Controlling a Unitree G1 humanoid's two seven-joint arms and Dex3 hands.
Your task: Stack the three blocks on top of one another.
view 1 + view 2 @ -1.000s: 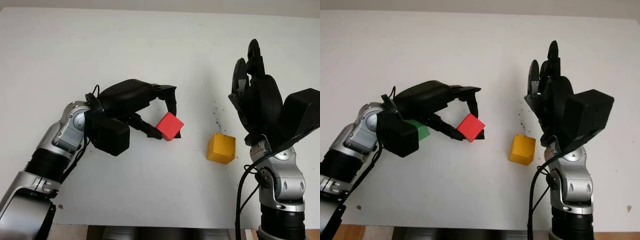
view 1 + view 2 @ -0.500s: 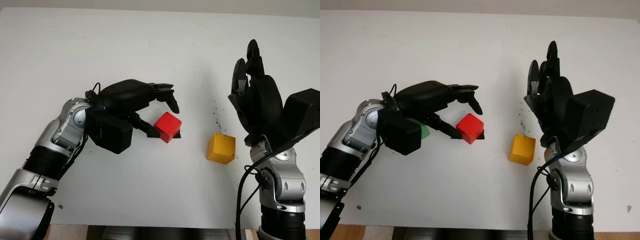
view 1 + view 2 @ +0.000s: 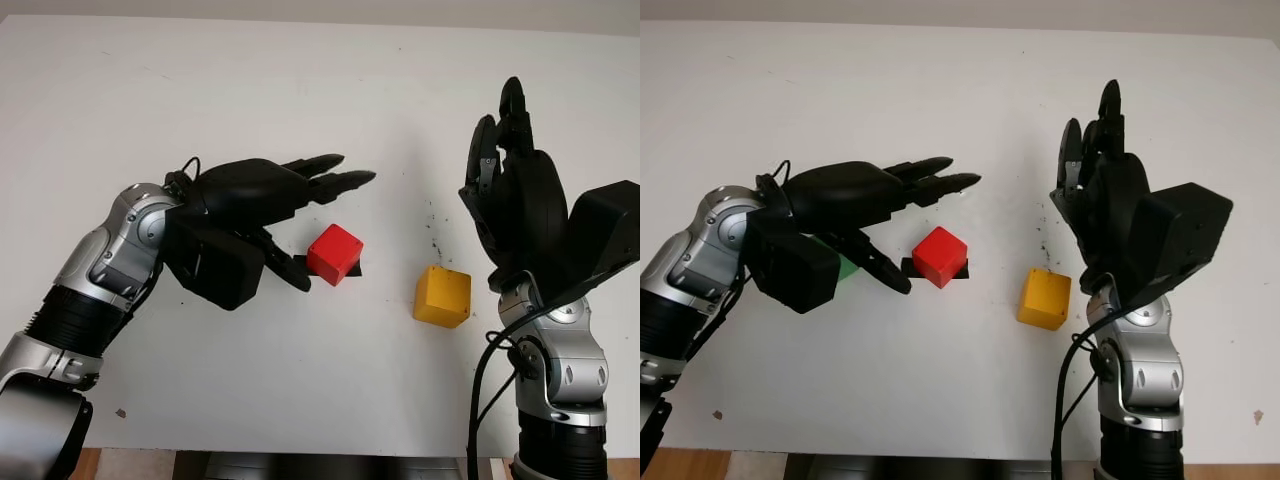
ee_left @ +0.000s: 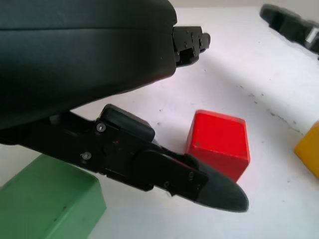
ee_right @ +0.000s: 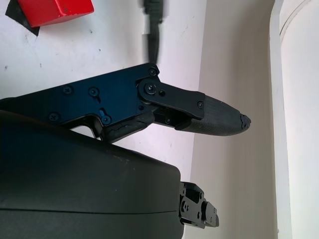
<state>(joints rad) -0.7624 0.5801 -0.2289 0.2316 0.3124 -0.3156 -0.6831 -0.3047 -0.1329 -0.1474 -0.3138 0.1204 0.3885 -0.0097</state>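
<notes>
L hand [image 3: 300, 225] is released, just left of red block [image 3: 334, 254], not touching. Green block [image 3: 845, 266] sits under the L hand. Yellow block [image 3: 442, 296] lies on the surface [image 3: 300, 80], near the R hand [image 3: 510, 190], which holds nothing.

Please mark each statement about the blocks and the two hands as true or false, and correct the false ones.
1. The red cube-shaped block stands on the white table, not on another block. True.
2. The left hand grasps the red block. False: it is open beside the block, holding nothing.
3. The yellow cube-shaped block lies between the red block and the right hand. True.
4. The green block is stacked on the yellow block. False: it lies on the table by the left hand.
5. The right hand holds the yellow block. False: it is raised, open.
</notes>
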